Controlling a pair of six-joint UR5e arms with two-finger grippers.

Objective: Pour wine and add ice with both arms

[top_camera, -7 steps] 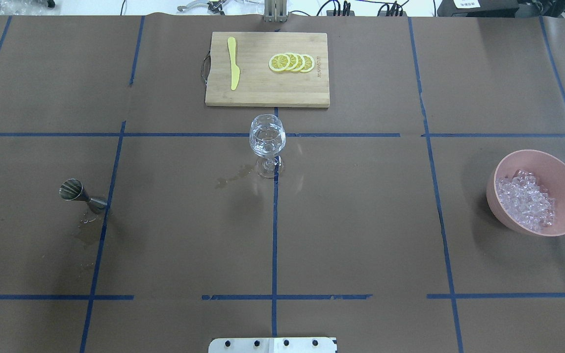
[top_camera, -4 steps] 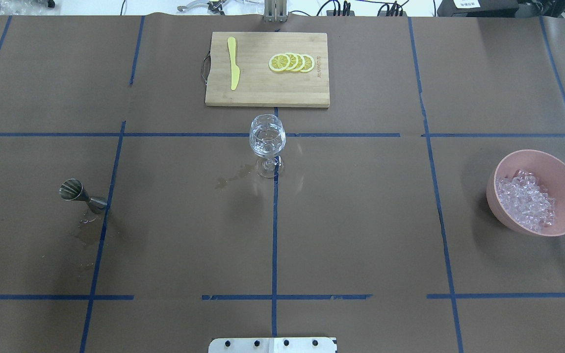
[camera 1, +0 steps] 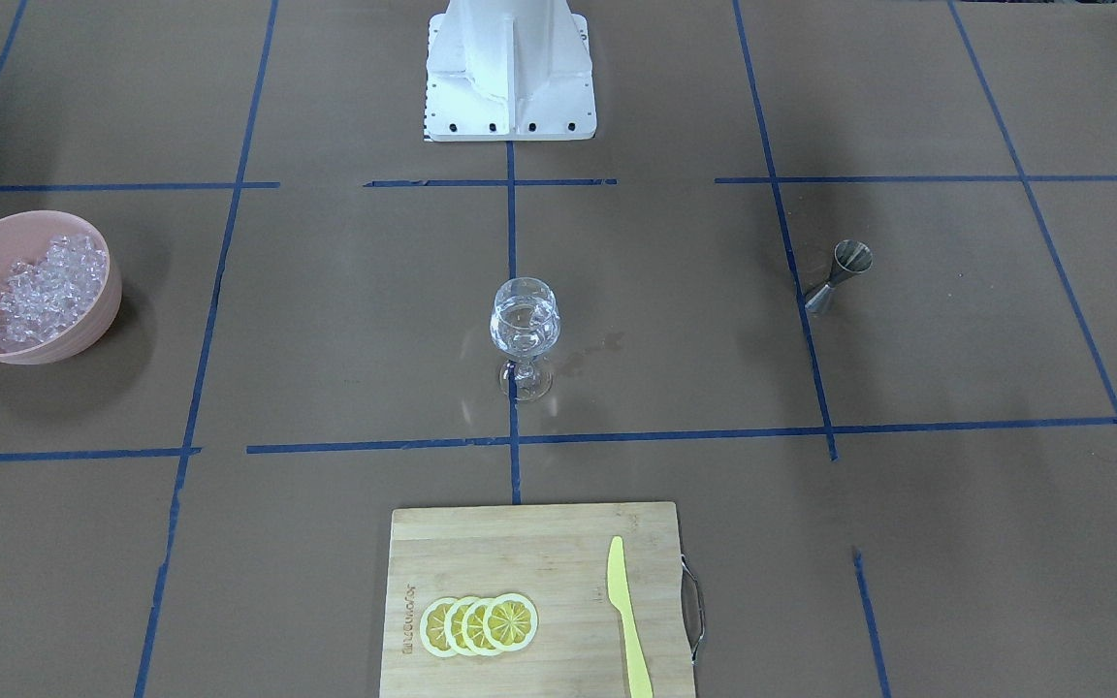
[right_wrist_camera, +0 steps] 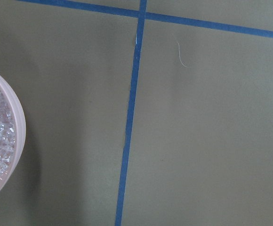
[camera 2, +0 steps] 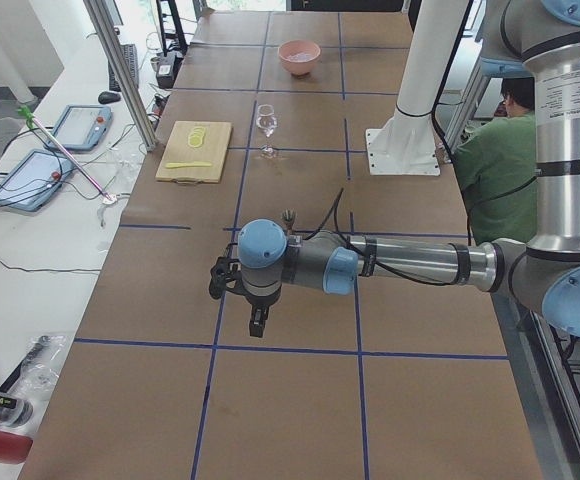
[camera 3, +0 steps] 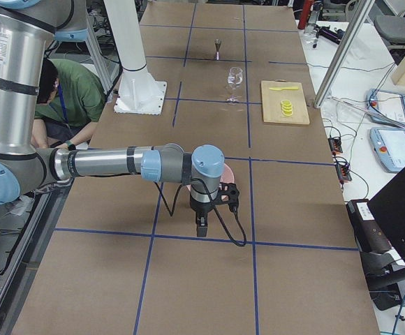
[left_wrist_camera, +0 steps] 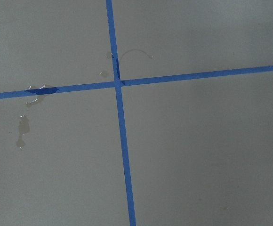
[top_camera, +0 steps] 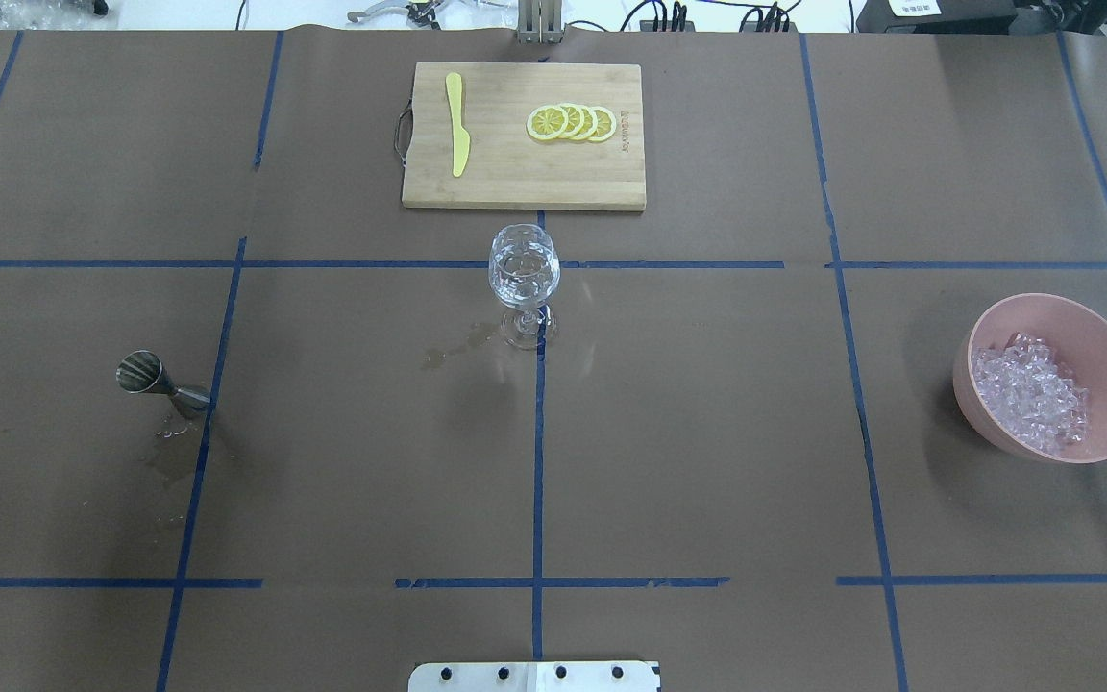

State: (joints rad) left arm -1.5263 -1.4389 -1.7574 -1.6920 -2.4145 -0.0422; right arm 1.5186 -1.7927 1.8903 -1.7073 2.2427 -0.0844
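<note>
Pouring appears complete, the wine glass [top_camera: 524, 269] at desk [top_camera: 707, 432] centre holding clear liquid; ice [top_camera: 1029, 389], in the pink bowl [top_camera: 1096, 322] at its 3 o'clock, apparently awaits transfer; for left end effector [camera 2: 257, 322] and right end effector [camera 3: 201, 227], open or closed cannot be told.

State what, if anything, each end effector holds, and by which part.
Nothing seems held: the left end effector and right end effector hang bare over the table; the jigger, wine glass and bowl stand free.

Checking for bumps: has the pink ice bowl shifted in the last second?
No. The pink bowl keeps its gap from the blue tape line beside it.
</note>
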